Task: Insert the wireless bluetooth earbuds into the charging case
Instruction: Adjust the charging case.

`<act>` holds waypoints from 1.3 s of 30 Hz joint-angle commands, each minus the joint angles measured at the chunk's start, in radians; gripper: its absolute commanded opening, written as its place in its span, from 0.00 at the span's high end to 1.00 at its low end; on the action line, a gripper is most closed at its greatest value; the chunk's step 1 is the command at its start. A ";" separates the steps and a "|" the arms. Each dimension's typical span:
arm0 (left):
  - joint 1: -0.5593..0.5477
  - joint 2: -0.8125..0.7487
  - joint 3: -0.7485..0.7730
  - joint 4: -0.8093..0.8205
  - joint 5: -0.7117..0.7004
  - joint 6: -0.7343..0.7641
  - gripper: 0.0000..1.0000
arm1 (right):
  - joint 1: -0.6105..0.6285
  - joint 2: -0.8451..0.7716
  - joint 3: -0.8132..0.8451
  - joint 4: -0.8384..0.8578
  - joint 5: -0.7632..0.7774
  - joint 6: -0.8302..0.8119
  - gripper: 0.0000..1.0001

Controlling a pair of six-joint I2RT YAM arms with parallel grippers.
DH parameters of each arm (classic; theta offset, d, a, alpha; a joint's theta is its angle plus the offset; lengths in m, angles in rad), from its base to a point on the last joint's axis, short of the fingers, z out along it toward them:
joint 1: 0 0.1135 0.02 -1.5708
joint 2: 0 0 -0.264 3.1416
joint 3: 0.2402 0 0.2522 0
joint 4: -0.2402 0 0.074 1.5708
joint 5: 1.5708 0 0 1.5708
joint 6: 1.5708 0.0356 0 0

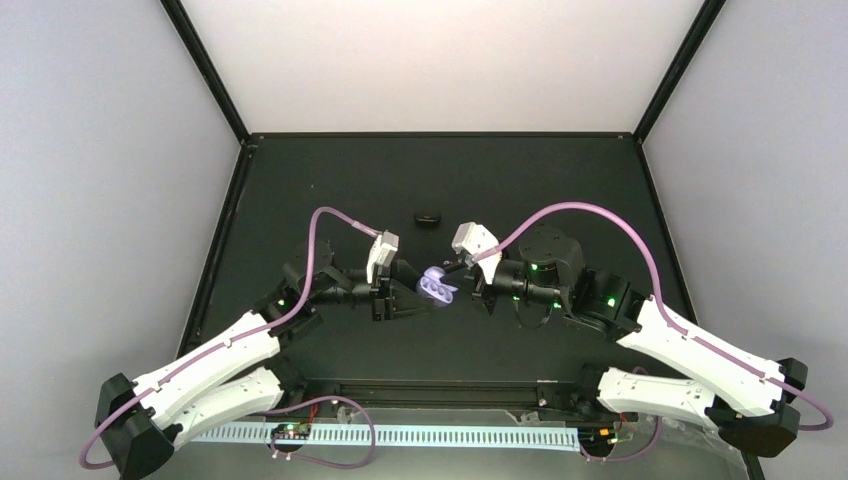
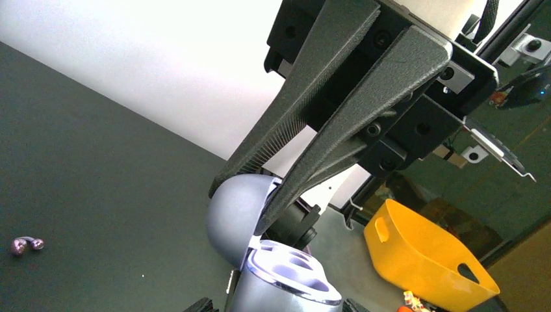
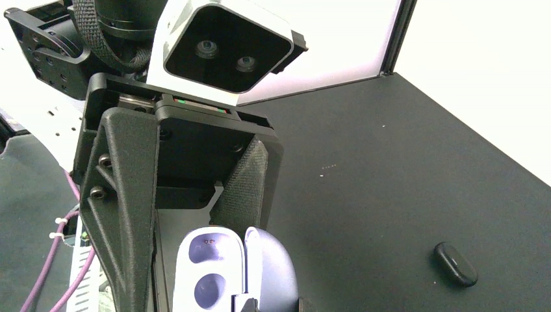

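- Judging from how things lie, the step in hand is taken to be the steadying of the opened charging case (image 1: 437,285) for loading. Neither of its wells (image 3: 209,250) is seen to be filled.
- The case is held above the table (image 1: 560,200), between the two arms. Its base (image 2: 286,286) is clamped by the left gripper (image 1: 415,300) at its eight o'clock. Its lid (image 2: 234,214) is pinched by the nearly closed right gripper (image 2: 239,209) at its two o'clock.
- With both grippers occupied, one is judged to need freeing before an earbud can be fetched. The case would then have to be kept level by the other gripper, or set down open.
- Two tiny rounded nubs joined by a thin curved bridge, taken to be one of the wireless bluetooth earbuds (image 2: 18,246), are seen on the table at nine o'clock in the left wrist view, well apart from the case.
- A black oval piece (image 1: 429,217) is seen farther off, at the case's twelve o'clock.
- No brand, label or writing can be read.
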 commanded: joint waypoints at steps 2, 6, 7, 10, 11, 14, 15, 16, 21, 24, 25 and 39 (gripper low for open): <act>-0.006 0.001 0.033 0.036 0.042 -0.006 0.49 | 0.002 -0.017 0.026 -0.006 -0.014 -0.025 0.99; -0.005 0.008 0.035 0.053 0.059 -0.010 0.52 | 0.000 -0.015 0.026 -0.006 -0.027 -0.028 0.99; -0.005 0.010 0.035 0.056 0.061 -0.012 0.53 | 0.002 -0.015 0.026 -0.006 -0.028 -0.028 0.99; -0.005 0.013 0.036 0.060 0.065 -0.010 0.56 | 0.002 -0.014 0.026 -0.004 -0.030 -0.028 0.99; -0.005 0.013 0.036 0.063 0.066 -0.012 0.57 | 0.002 -0.015 0.026 -0.004 -0.033 -0.027 0.99; -0.005 0.015 0.039 0.070 0.070 -0.011 0.58 | 0.002 -0.012 0.028 0.000 -0.041 -0.028 0.99; -0.005 0.016 0.039 0.072 0.074 -0.012 0.58 | 0.002 -0.010 0.028 0.000 -0.042 -0.027 0.99; -0.005 0.018 0.041 0.073 0.077 -0.014 0.59 | 0.001 -0.008 0.029 0.000 -0.043 -0.028 0.99; -0.005 0.025 0.041 0.074 0.089 -0.015 0.64 | 0.001 -0.005 0.032 0.003 -0.048 -0.026 0.99; -0.005 0.030 0.041 0.074 0.092 -0.015 0.66 | 0.001 -0.001 0.032 0.006 -0.050 -0.024 0.99; -0.005 0.032 0.042 0.075 0.091 -0.014 0.66 | 0.002 0.000 0.032 0.006 -0.050 -0.023 0.99; -0.005 0.030 0.045 0.081 0.093 -0.012 0.72 | 0.000 0.001 0.031 0.014 -0.052 -0.020 0.99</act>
